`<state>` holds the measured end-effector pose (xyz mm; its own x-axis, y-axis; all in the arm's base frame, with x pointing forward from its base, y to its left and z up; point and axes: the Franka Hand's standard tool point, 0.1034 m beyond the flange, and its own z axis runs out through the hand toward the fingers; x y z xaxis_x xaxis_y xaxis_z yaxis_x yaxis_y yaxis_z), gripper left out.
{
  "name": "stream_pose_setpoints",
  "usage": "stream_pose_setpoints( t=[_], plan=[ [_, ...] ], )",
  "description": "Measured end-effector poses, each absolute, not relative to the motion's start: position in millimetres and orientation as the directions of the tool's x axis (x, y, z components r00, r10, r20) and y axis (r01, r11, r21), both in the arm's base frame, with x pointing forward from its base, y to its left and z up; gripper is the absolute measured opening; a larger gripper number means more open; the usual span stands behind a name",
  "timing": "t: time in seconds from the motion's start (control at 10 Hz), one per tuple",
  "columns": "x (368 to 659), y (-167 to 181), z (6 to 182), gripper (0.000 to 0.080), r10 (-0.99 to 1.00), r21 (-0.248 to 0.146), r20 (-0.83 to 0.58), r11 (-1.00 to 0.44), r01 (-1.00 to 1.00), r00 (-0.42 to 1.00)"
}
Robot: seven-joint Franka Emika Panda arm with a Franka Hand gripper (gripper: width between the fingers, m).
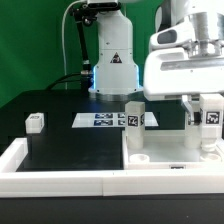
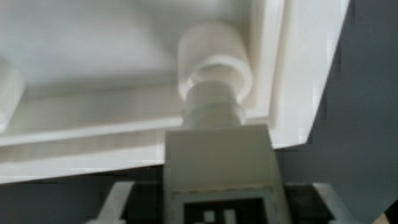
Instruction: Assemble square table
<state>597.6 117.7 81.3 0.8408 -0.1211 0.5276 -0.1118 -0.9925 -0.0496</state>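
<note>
The white square table top (image 1: 168, 150) lies flat at the exterior view's right front. My gripper (image 1: 207, 126) hangs over its right side, shut on a chunky white leg (image 1: 210, 118) with a tag, held upright. In the wrist view the held leg (image 2: 221, 120) runs from between my fingers (image 2: 128, 200) toward a corner of the table top (image 2: 107, 90); whether its tip touches the top I cannot tell. A second tagged leg (image 1: 134, 114) stands upright at the top's back left corner. A third leg (image 1: 36, 122) lies on the black surface at the far left.
The marker board (image 1: 100, 120) lies flat behind the table top, in front of the robot base (image 1: 112, 65). White rim bars (image 1: 60, 178) edge the black surface at the front and left.
</note>
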Motion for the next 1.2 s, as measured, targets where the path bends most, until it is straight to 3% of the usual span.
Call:
stream_pose_setpoints(
  t=[0.5,1.2],
  plan=[
    [598,113,71.8,0.029,-0.091,-0.025,0.524,-0.995,-0.092,0.847],
    [603,115,71.6,0.029,-0.081,-0.022,0.561,-0.996,-0.083,0.824]
  ],
)
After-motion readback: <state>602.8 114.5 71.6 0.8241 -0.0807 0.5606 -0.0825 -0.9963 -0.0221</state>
